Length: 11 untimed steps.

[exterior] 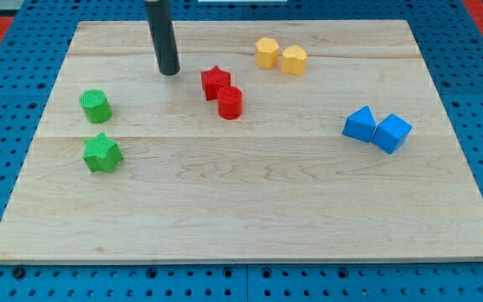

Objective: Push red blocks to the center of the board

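A red star block (215,81) and a red cylinder (230,102) sit touching each other on the wooden board (250,210), above the board's middle. My tip (169,72) rests on the board to the left of the red star, a short gap away, not touching it. The rod rises straight up out of the view's top.
A green cylinder (96,106) and a green star (101,153) sit at the view's left. Two yellow blocks (267,52) (293,59) touch near the top. Two blue blocks (360,124) (391,133) touch at the right. Blue pegboard surrounds the board.
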Available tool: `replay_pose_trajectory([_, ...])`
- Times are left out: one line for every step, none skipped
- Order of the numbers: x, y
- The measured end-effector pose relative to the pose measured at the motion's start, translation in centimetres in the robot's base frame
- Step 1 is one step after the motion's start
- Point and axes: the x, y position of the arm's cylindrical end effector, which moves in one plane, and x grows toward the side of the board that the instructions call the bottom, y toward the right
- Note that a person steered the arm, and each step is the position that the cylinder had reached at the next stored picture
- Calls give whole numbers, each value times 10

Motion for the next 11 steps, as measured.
replay_pose_trajectory([30, 28])
replay_pose_trajectory([64, 66])
replay_pose_trajectory([21, 71])
replay_pose_trajectory([-8, 76])
replay_pose_trajectory([3, 121])
replay_pose_trajectory([22, 108])
replay_pose_trajectory([30, 88])
replay_pose_trajectory([48, 76])
replay_pose_trajectory([84, 66])
replay_pose_trajectory([117, 57])
replay_pose_trajectory([144, 68])
